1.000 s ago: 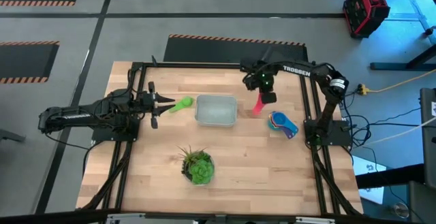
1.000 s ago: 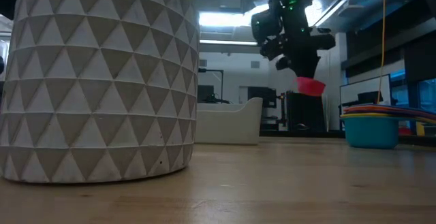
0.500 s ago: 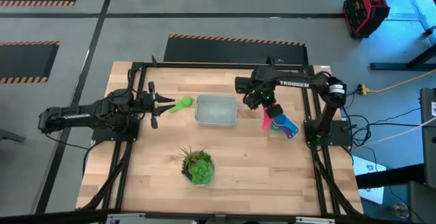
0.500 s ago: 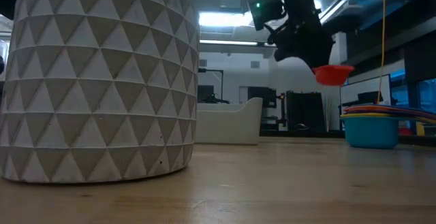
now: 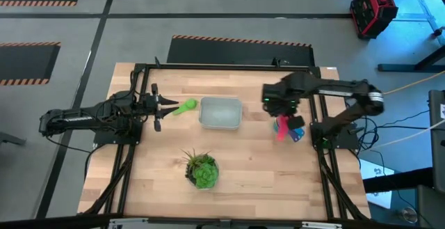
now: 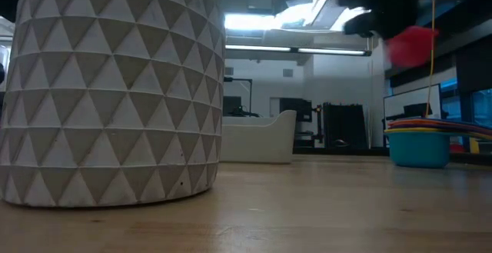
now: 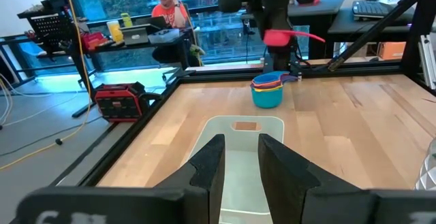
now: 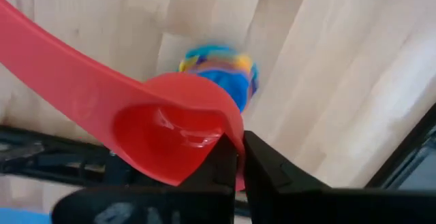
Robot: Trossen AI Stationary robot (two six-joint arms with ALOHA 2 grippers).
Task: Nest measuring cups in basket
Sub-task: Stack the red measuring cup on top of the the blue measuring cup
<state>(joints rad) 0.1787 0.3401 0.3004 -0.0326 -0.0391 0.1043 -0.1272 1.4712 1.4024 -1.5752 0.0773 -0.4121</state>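
Observation:
My right gripper (image 5: 281, 116) is shut on a red measuring cup (image 8: 170, 132) and carries it above a stack of blue, yellow, orange and purple cups (image 5: 295, 129) near the table's right edge. The stack stands bowl up on the wood (image 6: 419, 144). The pale translucent basket (image 5: 220, 113) sits at mid-table. A green cup (image 5: 184, 106) lies on the table between the basket and my left gripper (image 5: 169, 105), which is open, points at the basket (image 7: 204, 134) and touches nothing. The green cup is hidden in the left wrist view. My right gripper pinches the red cup by the rim of its bowl (image 8: 235, 139), on the side away from the handle (image 8: 61, 50). One finger looks to be inside the bowl, the other outside. The cup is lifted clear, bowl opening up, over the stack (image 8: 219, 64).
A potted green plant (image 5: 201, 170) stands toward the near edge; its white patterned pot (image 6: 108, 91) fills the left of the low view. Black frame rails (image 5: 316, 104) run along the table's sides. A person sits in the room beyond the table (image 7: 167, 6).
My right gripper has swung with the red cup from beside the basket's far right corner toward the table's right and near edges, turning as it went. The cup now hangs over the stack and sits higher in the low view.

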